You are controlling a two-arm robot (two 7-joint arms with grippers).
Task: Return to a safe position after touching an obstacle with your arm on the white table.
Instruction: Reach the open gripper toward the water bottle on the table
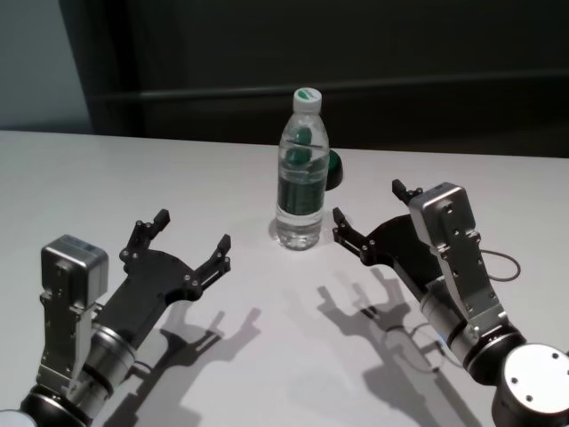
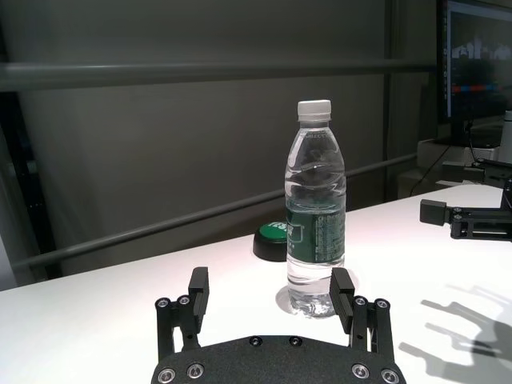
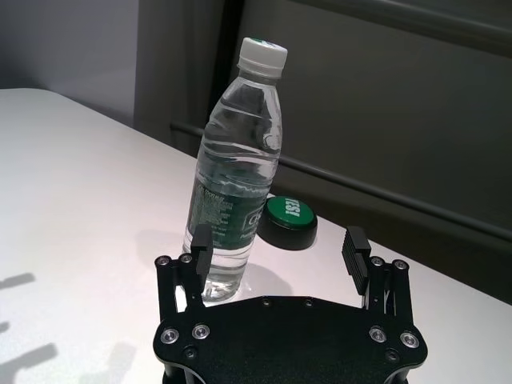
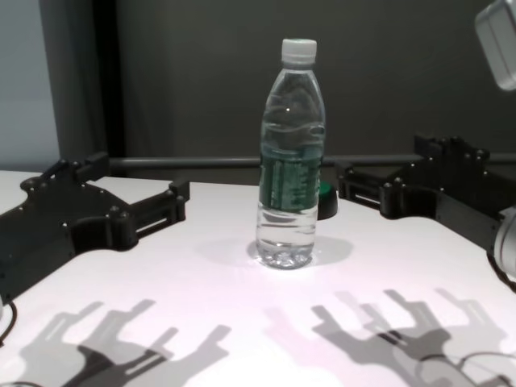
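Water bottle [image 1: 302, 173] stands upright on white table [image 1: 107, 178], just ahead of right gripper [image 1: 372, 210], whose fingers are spread. Left gripper [image 1: 188, 237] is spread too, farther off. I'd retreat straight back; any sideways swing tips it onto the green-topped puck [image 3: 288, 220] behind.

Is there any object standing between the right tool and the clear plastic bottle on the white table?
Nothing visible does. The right tool is open, beside the tall clear plastic water bottle with a white cap, with only bare white table between them. The small black puck with a green top sits behind the bottle, out of that gap.
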